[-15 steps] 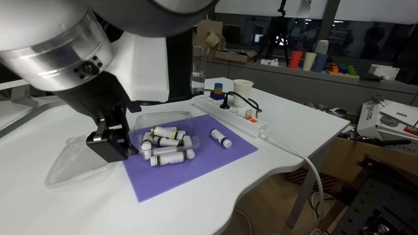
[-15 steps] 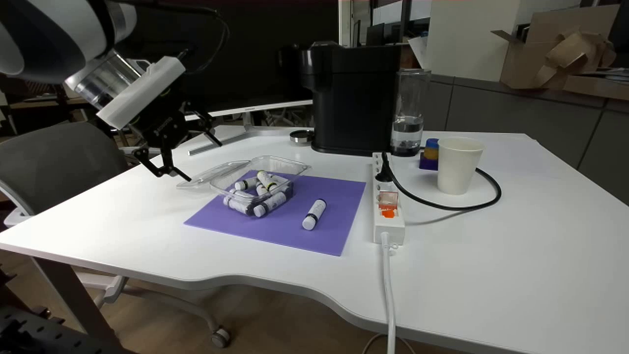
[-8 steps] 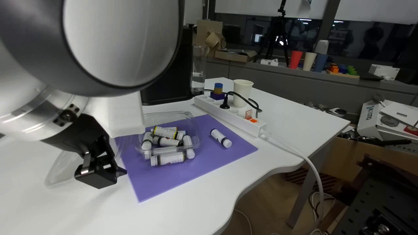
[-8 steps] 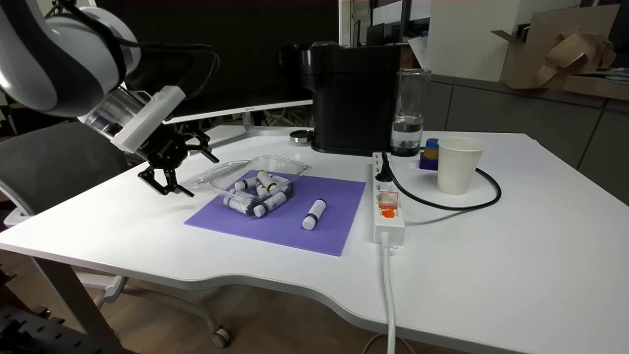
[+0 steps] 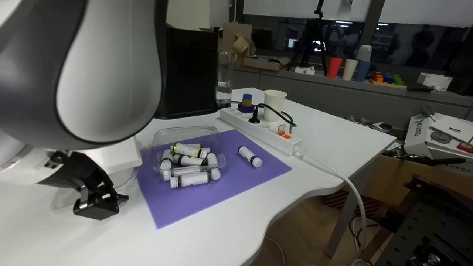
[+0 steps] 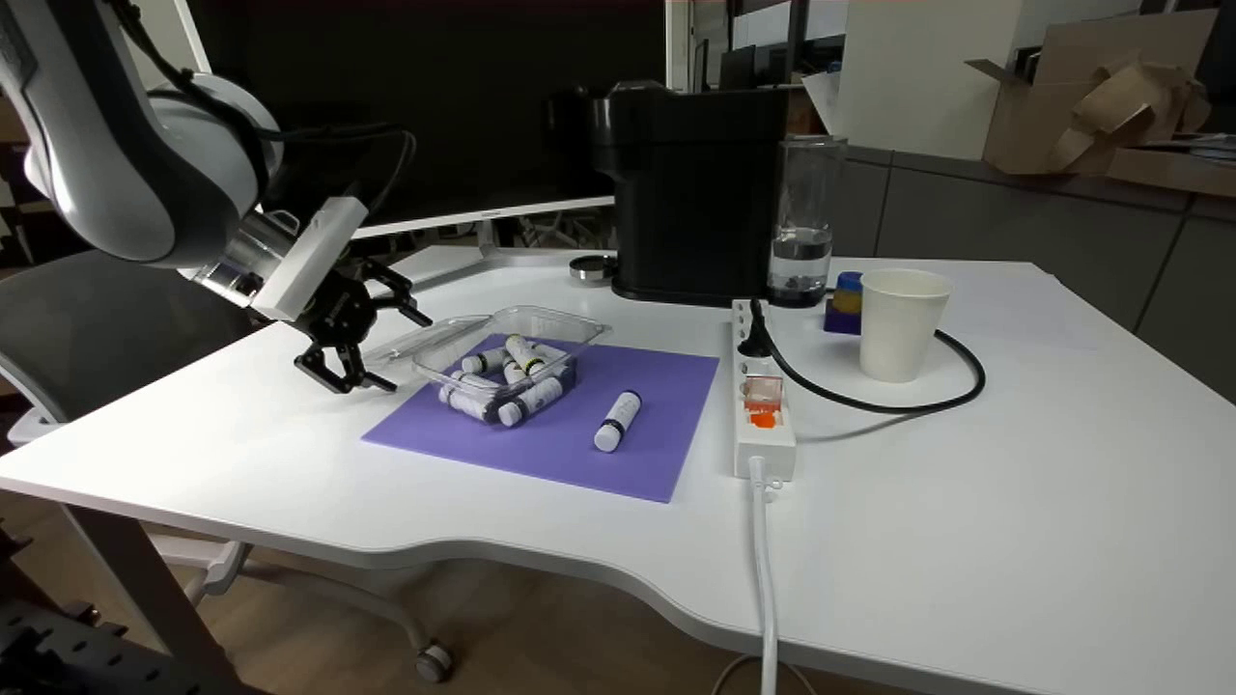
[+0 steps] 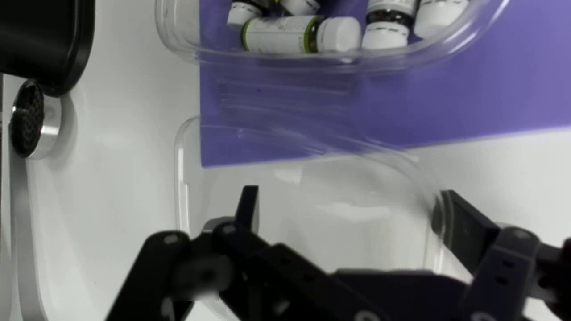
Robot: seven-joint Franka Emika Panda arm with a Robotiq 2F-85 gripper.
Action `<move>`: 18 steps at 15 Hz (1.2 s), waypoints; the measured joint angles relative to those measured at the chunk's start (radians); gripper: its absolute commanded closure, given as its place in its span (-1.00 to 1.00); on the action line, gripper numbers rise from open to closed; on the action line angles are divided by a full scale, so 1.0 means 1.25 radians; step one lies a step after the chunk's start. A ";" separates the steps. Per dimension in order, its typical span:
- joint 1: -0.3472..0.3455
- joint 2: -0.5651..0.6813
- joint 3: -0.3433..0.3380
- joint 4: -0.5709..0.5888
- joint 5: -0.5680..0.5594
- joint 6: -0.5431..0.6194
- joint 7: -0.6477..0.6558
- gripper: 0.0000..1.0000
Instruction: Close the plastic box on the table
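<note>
The clear plastic box [image 5: 218, 142] stands open on the purple mat on the white table [image 5: 207, 240], holding several small white-labelled vials [image 5: 189, 160]. It also shows in the other views [image 6: 555, 323] [image 7: 450, 40]. Its clear lid [image 7: 303, 214] lies beside it, partly over the mat's edge; a clear strip shows between them, and I cannot tell if they are joined. My gripper [image 7: 348, 209] is open above the lid, fingers apart across it; the lid's edge overlaps one fingertip, contact unclear. In an exterior view the gripper [image 6: 412, 354] is low over the lid side. The arm partly hides the lid [image 5: 123, 180].
One loose vial [image 5: 250, 156] lies on the purple mat [image 5: 177, 208]. A white power strip [image 6: 763, 425], a paper cup [image 6: 900, 328], a black appliance [image 6: 690, 193] with a clear water tank [image 6: 801, 256], and a small round metal piece [image 7: 29, 118] stand around.
My gripper has come down and, in an exterior view, moved right toward the lid and box, staying open. The box, lid and vials have not visibly moved.
</note>
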 measured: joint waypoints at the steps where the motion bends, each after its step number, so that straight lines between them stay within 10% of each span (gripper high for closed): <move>1: 0.003 0.005 0.000 0.010 -0.014 -0.005 0.007 -1.00; 18: 0.007 -0.118 0.033 -0.013 -0.062 -0.092 0.329 -1.00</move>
